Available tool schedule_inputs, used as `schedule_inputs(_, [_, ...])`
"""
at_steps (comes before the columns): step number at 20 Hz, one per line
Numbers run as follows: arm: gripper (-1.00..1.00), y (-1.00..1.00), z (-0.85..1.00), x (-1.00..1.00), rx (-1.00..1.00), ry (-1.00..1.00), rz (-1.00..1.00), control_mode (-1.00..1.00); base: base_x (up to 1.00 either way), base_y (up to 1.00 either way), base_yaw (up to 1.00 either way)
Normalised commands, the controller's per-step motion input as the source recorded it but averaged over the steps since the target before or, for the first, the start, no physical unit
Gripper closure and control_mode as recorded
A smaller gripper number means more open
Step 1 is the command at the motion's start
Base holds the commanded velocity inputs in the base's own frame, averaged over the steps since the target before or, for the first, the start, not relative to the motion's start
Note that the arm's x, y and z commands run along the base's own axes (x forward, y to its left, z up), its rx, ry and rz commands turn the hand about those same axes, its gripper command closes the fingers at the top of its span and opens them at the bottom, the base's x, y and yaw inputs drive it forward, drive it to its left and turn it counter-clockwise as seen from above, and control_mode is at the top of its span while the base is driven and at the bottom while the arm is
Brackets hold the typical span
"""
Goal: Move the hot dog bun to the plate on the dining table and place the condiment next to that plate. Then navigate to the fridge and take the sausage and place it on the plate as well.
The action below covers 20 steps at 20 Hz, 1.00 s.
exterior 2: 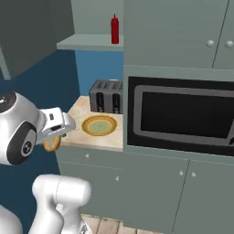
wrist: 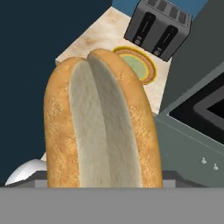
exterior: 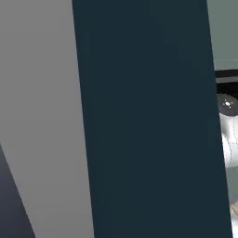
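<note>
A: Where is the hot dog bun [wrist: 103, 122]?
B: It stands in the gripper [exterior 2: 54, 137], which is clamped on it. In the hand view it is very close, with a golden grainy crust and a pale split along the middle. Its lower end is cut off, and the fingertips show on either side of it.
A: And in the right base view?
B: Only a small orange-tan piece of the bun shows under the hand, just off the counter's [exterior 2: 98, 139] front corner.
A: What lies around?
B: A round golden-yellow dish [exterior 2: 99, 124] with a greenish centre on the beige marbled counter, a dark boxy toaster [exterior 2: 106, 96] behind it, a black microwave [exterior 2: 180, 116], and the red condiment [exterior 2: 115, 29] with a pointed cap on a shelf [exterior 2: 89, 43] above.
</note>
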Motion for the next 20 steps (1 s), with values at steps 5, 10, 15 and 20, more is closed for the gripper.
schedule_inputs(5, [1.00,0.00,0.00,0.00,0.00,0.00,0.00,1.00,-1.00,-0.14,-0.07])
schedule_inputs(10, [1.00,0.00,0.00,0.00,0.00,0.00,0.00,1.00,-1.00,-0.40,-0.07])
schedule_inputs(15, [1.00,0.00,0.00,0.00,0.00,0.00,0.00,1.00,-1.00,-0.88,-0.01])
schedule_inputs(20, [1.00,0.00,0.00,0.00,0.00,0.00,0.00,1.00,-1.00,-0.87,0.00])
